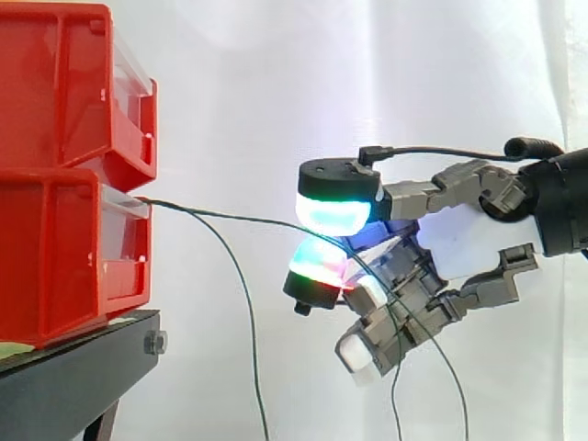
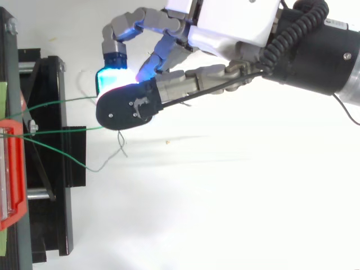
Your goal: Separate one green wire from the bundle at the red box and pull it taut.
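Hand (image 1: 459,241), right of the side view, pinches one green wire (image 1: 241,219) between glowing fingertips (image 1: 333,213). That wire runs nearly straight to the lower red bin (image 1: 64,266) at left. A second green wire (image 1: 249,312) hangs slack below.

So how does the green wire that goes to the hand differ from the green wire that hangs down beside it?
The held wire runs nearly straight from the lower red bin; the hanging wire curves downward, slack. The first is pinched between the fingers of the hand; the second hangs clear of them. Both are thin, green and leave the same bin.
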You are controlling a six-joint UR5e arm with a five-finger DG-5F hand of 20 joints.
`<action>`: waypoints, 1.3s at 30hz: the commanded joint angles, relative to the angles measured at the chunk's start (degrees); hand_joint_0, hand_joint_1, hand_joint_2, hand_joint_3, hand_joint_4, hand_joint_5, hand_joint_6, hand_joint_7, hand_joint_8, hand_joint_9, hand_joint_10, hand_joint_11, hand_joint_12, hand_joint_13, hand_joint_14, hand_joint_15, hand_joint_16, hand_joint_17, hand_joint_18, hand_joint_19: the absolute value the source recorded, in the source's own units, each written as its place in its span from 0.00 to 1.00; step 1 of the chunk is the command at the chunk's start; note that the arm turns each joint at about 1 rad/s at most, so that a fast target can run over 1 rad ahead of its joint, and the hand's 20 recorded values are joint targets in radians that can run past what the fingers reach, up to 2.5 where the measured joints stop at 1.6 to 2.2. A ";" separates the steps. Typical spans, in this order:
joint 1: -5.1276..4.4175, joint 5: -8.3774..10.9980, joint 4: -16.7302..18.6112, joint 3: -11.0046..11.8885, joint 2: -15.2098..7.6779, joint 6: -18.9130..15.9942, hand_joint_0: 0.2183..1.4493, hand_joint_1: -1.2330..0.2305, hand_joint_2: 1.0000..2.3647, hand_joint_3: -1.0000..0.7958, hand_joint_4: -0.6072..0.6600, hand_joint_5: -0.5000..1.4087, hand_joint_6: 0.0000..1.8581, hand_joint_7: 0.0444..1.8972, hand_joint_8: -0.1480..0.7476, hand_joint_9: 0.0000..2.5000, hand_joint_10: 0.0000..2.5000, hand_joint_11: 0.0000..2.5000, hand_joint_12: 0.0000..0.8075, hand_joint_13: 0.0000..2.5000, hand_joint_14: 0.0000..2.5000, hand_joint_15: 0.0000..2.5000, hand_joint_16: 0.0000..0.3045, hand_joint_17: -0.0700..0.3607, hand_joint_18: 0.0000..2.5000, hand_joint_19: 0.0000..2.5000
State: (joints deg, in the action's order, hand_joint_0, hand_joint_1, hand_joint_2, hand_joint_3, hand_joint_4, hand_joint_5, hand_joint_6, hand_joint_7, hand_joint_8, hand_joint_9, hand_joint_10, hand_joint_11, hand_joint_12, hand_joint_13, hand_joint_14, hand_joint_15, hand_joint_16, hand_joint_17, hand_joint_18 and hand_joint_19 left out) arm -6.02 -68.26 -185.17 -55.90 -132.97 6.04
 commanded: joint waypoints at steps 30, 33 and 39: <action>-0.48 0.15 -3.09 3.34 0.08 -0.06 0.31 0.31 0.02 0.52 0.52 0.19 0.48 0.67 0.49 0.44 0.01 0.39 0.48 0.32 0.01 0.24 0.19 0.46 0.26 0.21; -0.48 0.59 -3.36 3.87 0.08 -0.06 0.32 0.30 0.02 0.52 0.51 0.19 0.47 0.68 0.49 0.44 0.01 0.38 0.48 0.31 0.01 0.23 0.19 0.46 0.25 0.20; -0.57 1.20 -3.88 4.22 0.08 -0.41 0.32 0.30 0.02 0.53 0.50 0.19 0.47 0.69 0.48 0.42 0.01 0.34 0.48 0.26 0.01 0.19 0.19 0.46 0.21 0.18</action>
State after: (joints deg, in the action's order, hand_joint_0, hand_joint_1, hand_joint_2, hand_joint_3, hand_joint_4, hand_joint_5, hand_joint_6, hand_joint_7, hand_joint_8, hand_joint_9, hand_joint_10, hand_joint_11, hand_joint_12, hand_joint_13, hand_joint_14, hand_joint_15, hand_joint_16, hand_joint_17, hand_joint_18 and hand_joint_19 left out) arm -6.57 -67.31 -188.72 -51.84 -132.90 5.86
